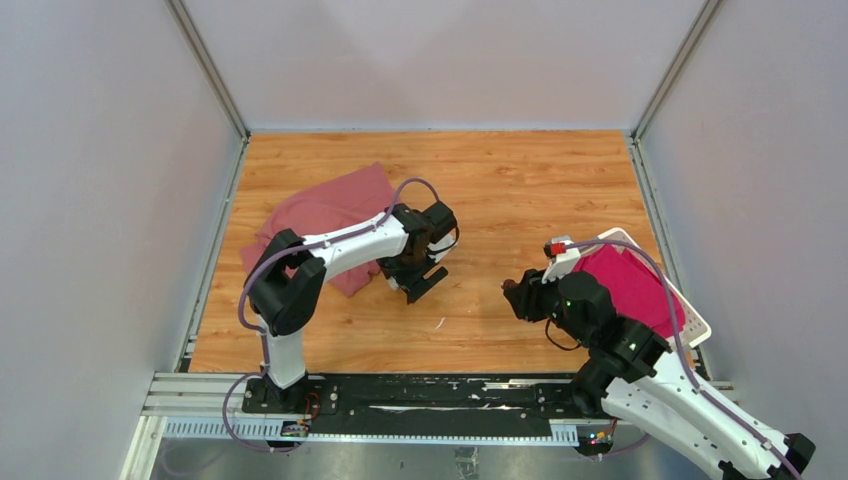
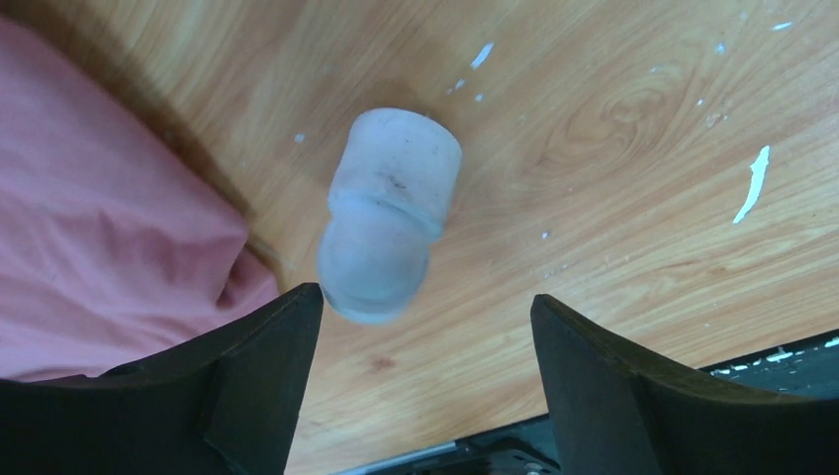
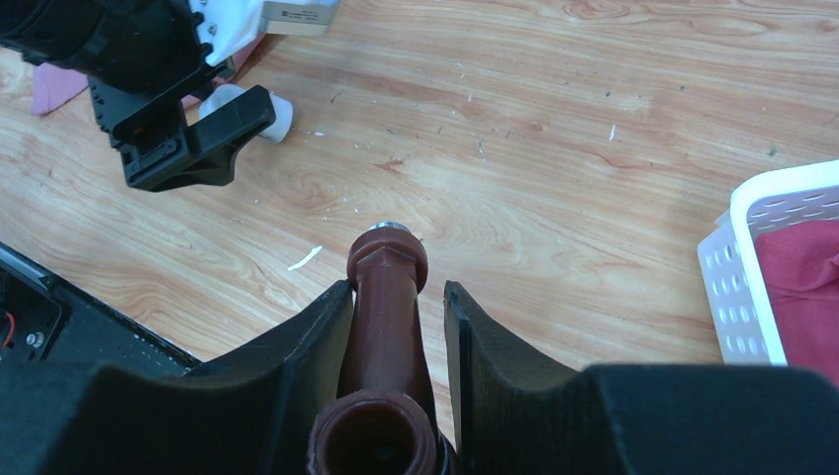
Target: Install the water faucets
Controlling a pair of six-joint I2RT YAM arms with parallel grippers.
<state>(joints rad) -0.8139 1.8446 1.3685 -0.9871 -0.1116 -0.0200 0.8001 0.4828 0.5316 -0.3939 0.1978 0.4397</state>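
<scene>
Tap [image 3: 388, 307] clamped between right fingers [image 3: 297, 366].

The pipe fitting [image 2: 391, 213] lies on the table [image 2: 613, 148], just ahead of the fingers [image 2: 262, 341] of the left gripper [image 2: 423, 297] and nearer to the left one. A cloth [image 2: 99, 228] lies to the left of these fingers. The tap [image 3: 388, 317] sits between the fingers [image 3: 307, 346] of the right gripper [image 3: 396, 287], its end past their tips. To their right stands a basket [image 3: 737, 267] with a second cloth [image 3: 801, 287] in it.
</scene>
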